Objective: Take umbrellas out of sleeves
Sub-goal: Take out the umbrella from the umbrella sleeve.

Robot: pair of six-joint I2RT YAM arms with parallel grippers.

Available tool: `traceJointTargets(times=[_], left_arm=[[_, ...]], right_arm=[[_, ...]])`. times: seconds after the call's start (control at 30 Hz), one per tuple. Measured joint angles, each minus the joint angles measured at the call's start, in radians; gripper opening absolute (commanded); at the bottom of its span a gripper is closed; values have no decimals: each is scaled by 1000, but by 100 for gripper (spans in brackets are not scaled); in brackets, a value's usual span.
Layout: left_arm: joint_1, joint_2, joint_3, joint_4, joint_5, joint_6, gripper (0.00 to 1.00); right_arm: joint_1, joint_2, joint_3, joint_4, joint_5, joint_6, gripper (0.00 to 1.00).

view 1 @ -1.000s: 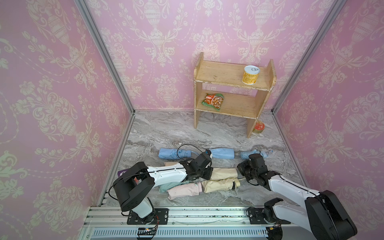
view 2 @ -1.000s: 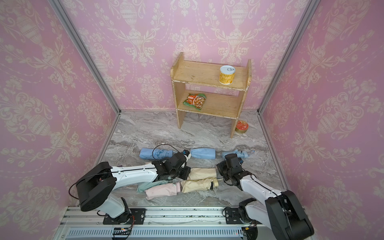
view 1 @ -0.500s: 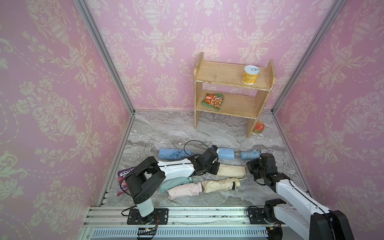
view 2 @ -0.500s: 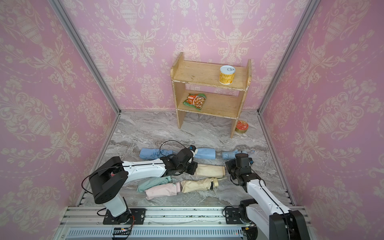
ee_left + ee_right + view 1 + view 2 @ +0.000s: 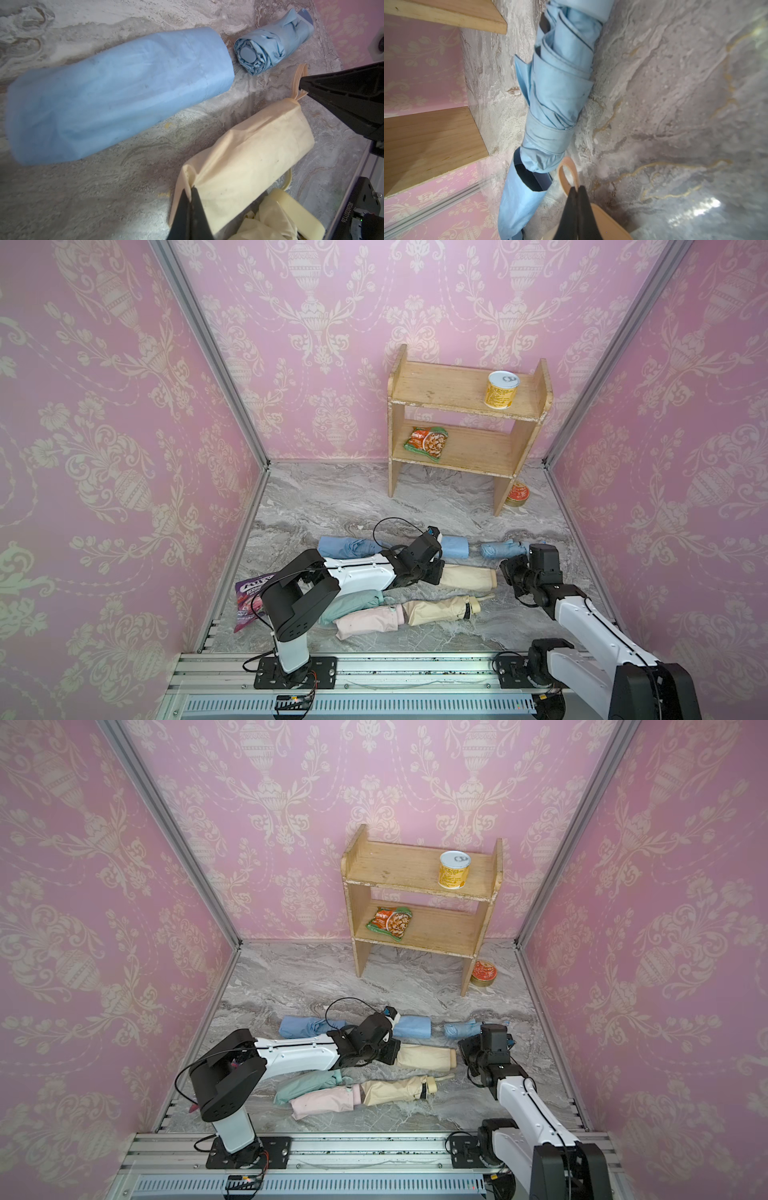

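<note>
Left gripper [image 5: 190, 193], jaws pressed together, pinches one end of the cream sleeve [image 5: 245, 149]. At the opposite end the right gripper [image 5: 576, 191], likewise clamped tight, nips the peach loop [image 5: 568, 160] sticking out of the sleeve's corner. The sleeve lies flat between the two grippers, right of centre on the marble table [image 5: 374, 497] and nearer its front edge than its back. Whether an umbrella is inside cannot be told.

Just behind it, toward the back edge, a light blue sleeve [image 5: 116, 93] lies end to end with a bare light blue umbrella [image 5: 558, 93], pleated and strapped shut. Facing that umbrella, the blue sleeve shows an open mouth. A blue bundle [image 5: 349, 547] at the row's left end is partly hidden by the left arm.

Toward the front edge, a cream umbrella [image 5: 436, 608] lies uncovered, handle toward the right edge. It touches a pale pink bundle [image 5: 365, 620], with a mint bundle [image 5: 345, 605] beside that under the left arm. A purple candy bag [image 5: 249, 601] lies near the front-left corner.

A wooden shelf [image 5: 465, 456] stands at the back right, with a yellow can [image 5: 502, 389] on its upper board and a snack packet [image 5: 426, 441] on the lower. A red tin [image 5: 517, 494] lies by its right leg. Pink damask wallpaper [image 5: 124, 427] covers the walls on three sides.
</note>
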Motion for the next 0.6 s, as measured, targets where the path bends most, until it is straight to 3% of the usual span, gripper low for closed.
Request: traceJointTargets(times=[0.6], left_arm=[[25, 0, 8, 6, -35, 15, 0]], right_arm=[[-28, 73, 57, 18, -29, -39, 0]])
